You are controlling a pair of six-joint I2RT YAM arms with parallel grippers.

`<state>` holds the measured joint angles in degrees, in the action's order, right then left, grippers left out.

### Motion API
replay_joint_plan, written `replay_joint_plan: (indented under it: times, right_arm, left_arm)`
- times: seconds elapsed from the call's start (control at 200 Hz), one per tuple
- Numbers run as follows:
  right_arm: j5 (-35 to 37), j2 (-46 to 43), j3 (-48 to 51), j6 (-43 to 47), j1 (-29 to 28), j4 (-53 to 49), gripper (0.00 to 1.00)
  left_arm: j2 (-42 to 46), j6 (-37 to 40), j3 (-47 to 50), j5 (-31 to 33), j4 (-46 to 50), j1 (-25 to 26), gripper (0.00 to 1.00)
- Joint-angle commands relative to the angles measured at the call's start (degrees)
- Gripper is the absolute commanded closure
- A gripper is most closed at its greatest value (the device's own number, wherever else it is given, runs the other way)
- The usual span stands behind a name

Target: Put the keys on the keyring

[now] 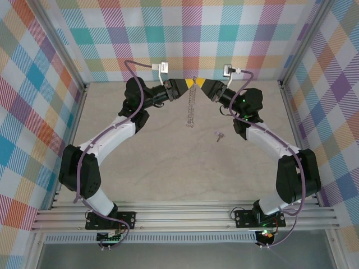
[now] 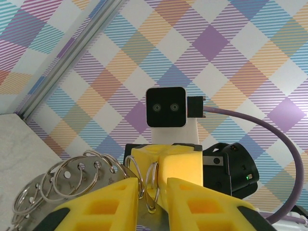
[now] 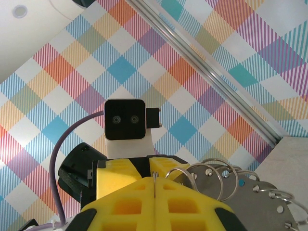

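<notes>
Both arms are reaching to the far middle of the pale speckled worktop (image 1: 157,162), yellow tips nose to nose just in front of the plaid back wall. Hanging down between them is the keyring (image 1: 190,109), which here is a long string of silvery split rings with flat grey metal tags. It dangles from the spot where the tips meet and trails toward the near side.

The left end effector (image 1: 189,83) is at a narrow gap. From its own wrist camera you can see one of the wire rings and a sliver of flat metal sitting right between the yellow fingers (image 2: 115,207), but it's still closing on the keyring. The rest of the rings fan out to the left.

The right end effector (image 1: 203,84) has its fingers pressed flat together, no gap at all. The rings and tags bunch up just past its tip on the right. It's pinching a wire.

The tiny silvery-grey metal key (image 1: 219,135) is lying on the worktop by itself, right of the dangling keyring's lower end and near the right arm.
</notes>
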<state>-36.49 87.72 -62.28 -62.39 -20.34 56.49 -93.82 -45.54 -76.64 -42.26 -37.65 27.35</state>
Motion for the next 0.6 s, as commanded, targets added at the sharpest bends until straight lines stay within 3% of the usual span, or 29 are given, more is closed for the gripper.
replay_joint_plan:
  times: [0.0,0.19,0.305,0.375,0.47,0.595]
  right_arm:
    - [-0.49,0.08,0.23,-0.37,-0.55,2.52,1.00]
    - [-0.52,-0.01,0.32,-0.19,-0.78,1.95,1.00]
    - [-0.45,-0.08,0.27,-0.10,-0.82,1.04,1.00]
    - [-0.06,-0.26,0.14,0.01,-0.84,-0.59,1.00]
    - [1.28,-2.06,1.11,0.73,0.05,-3.73,0.68]
    - [3.32,-7.96,4.09,2.83,3.23,-10.35,0.47]
  left_arm:
    - [0.91,0.90,-0.18,0.69,-1.82,0.71,0.80]
    - [0.75,1.22,-0.36,0.60,-1.89,0.89,0.89]
    - [0.40,1.58,-0.43,0.37,-1.84,0.87,1.00]
    - [0.31,2.43,-0.50,0.23,-1.42,0.94,1.00]
    - [0.55,5.45,-1.34,-0.90,0.82,0.90,1.00]
    - [2.02,12.54,-2.97,-2.46,7.36,0.93,1.00]
